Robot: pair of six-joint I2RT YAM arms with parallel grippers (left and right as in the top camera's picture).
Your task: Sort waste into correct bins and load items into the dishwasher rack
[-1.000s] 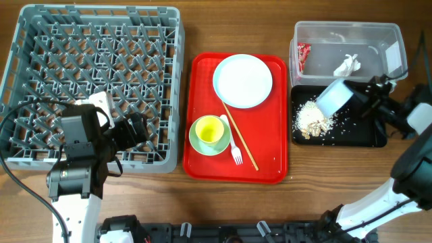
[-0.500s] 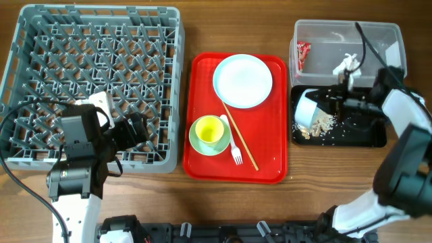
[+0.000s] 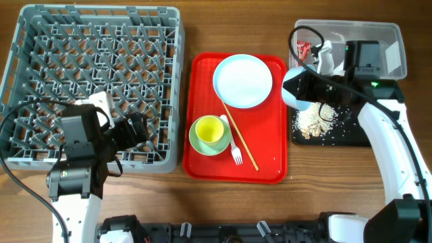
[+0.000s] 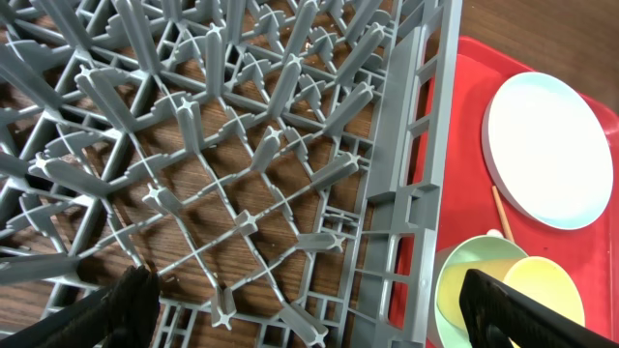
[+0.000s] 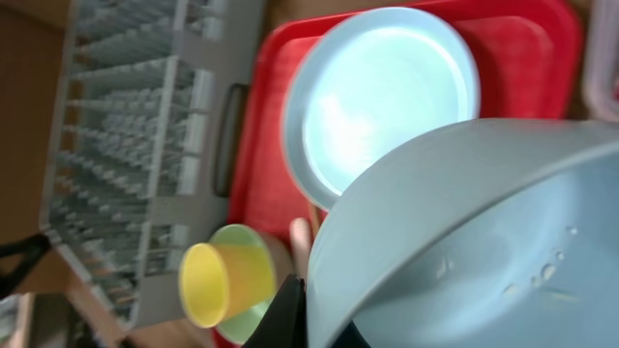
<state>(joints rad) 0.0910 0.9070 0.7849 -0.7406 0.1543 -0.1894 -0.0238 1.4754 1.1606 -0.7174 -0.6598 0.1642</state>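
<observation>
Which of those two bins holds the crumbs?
The shallow black tray; beige crumbs lie in it. The clear tub behind holds a red wrapper instead.

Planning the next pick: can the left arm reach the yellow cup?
Probably yes: the left end effector is open and empty, the yellow cup sits uncovered in the green bowl; only the rack wall lies between.

- Blurred and cut off at 3 and 6 o'clock, right wrist view: small white bowl [image 5: 464, 242]; the tips of both right gripper [image 3: 312, 88] fingers show, one on each side of its wall.
- Cut off at 5 o'clock, left wrist view: yellow cup [image 4: 544, 302], pale green shallow bowl [image 4: 462, 280].
- Partly behind a cable [image 3: 294, 40], overhead: small red snack wrapper [image 3: 304, 50].
</observation>
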